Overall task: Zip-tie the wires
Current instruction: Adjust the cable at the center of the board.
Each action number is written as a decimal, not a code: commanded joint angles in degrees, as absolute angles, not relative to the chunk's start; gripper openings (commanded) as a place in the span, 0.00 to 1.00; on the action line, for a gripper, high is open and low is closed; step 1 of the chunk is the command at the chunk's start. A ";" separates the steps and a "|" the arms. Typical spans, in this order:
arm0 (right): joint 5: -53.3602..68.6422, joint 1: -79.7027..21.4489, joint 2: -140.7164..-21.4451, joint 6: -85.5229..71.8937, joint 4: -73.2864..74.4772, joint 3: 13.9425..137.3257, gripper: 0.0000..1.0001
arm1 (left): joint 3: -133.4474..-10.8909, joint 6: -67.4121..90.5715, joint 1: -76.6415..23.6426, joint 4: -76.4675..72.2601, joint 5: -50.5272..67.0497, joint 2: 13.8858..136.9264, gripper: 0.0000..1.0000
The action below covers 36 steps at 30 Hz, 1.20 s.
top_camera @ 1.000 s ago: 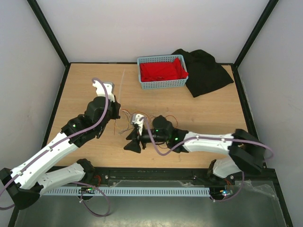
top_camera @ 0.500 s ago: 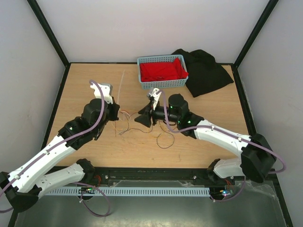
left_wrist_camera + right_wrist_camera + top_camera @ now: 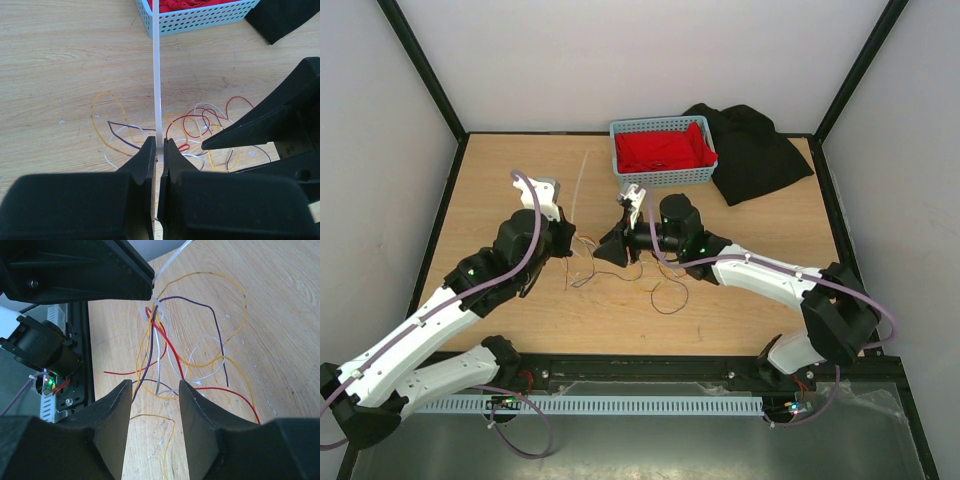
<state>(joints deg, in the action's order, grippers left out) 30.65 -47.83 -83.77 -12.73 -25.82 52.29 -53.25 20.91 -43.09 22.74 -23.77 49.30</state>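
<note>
I looked down at the wooden bench (image 3: pixel 760 250), which sat inside plain white walls (image 3: pixel 650 60) with a black frame (image 3: pixel 420 60) at the corners. A blue basket (image 3: pixel 663 178) with a red cloth (image 3: pixel 660 150) in it stood at the far edge, and a black cloth (image 3: pixel 755 150) lay just beside it in the far right corner. The wires (image 3: pixel 200 120) lay in a curly heap near the middle of the bench, between my two grippers. The left gripper (image 3: pixel 159 145) had its jaws pressed together on the zip tie (image 3: pixel 156 75), pinching its near end. The strip ran straight from there toward the far edge, up to the basket's left corner. Some of the wires came together right at the pinched end, but I could not tell if the strip went around them. The right gripper (image 3: pixel 155 390) hung over the heap with its jaws spread and nothing between them. A second before, that gripper had been closer to the near edge, low over the wires. Then it swung toward the basket, and now it had come back a little to sit just beside the left gripper. The left gripper and the zip tie had hardly moved.
</note>
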 commanded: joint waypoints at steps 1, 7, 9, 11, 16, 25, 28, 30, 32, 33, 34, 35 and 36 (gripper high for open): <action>32.16 -47.67 -85.06 -14.30 -30.25 53.08 0.51 | -53.19 21.42 -42.93 22.42 -23.39 48.68 0.00; 31.52 -47.68 -86.84 -14.17 -31.30 53.45 0.46 | -53.18 21.64 -42.92 22.48 -23.20 48.56 0.00; 31.54 -47.72 -87.14 -14.14 -31.58 53.36 0.41 | -53.17 21.64 -42.90 22.48 -23.57 48.46 0.00; 31.63 -47.72 -87.06 -14.05 -31.96 53.15 0.32 | -53.17 21.47 -42.90 22.47 -23.79 48.51 0.00; 31.09 -47.66 -85.64 -13.63 -31.91 52.39 0.10 | -53.03 20.96 -42.87 22.53 -24.88 48.54 0.00; 28.04 -47.18 -78.77 -12.83 -28.04 47.85 0.02 | -52.38 20.76 -42.21 22.99 -26.81 47.13 0.00; 27.14 -46.98 -75.92 -12.52 -26.50 46.10 0.02 | -52.30 20.72 -41.90 23.16 -26.81 46.92 0.00; 26.59 -46.93 -74.29 -12.12 -25.25 45.27 0.02 | -52.38 20.66 -41.74 23.21 -26.73 46.86 0.00; 26.27 -46.83 -73.05 -11.81 -24.22 44.75 0.02 | -52.40 20.55 -41.72 23.34 -26.68 46.82 0.00; 26.23 -46.77 -72.50 -11.69 -23.73 44.66 0.02 | -52.42 20.56 -41.65 23.37 -26.65 46.84 0.00; 26.24 -46.69 -72.05 -11.69 -23.32 44.50 0.02 | -52.39 20.56 -41.66 23.36 -26.68 46.85 0.00; 26.20 -46.67 -71.60 -11.73 -23.01 44.41 0.01 | -52.38 20.54 -41.66 23.39 -26.63 46.85 0.00; 26.31 -46.59 -71.18 -11.88 -22.81 44.33 0.01 | -52.34 20.53 -41.59 23.43 -26.63 46.80 0.00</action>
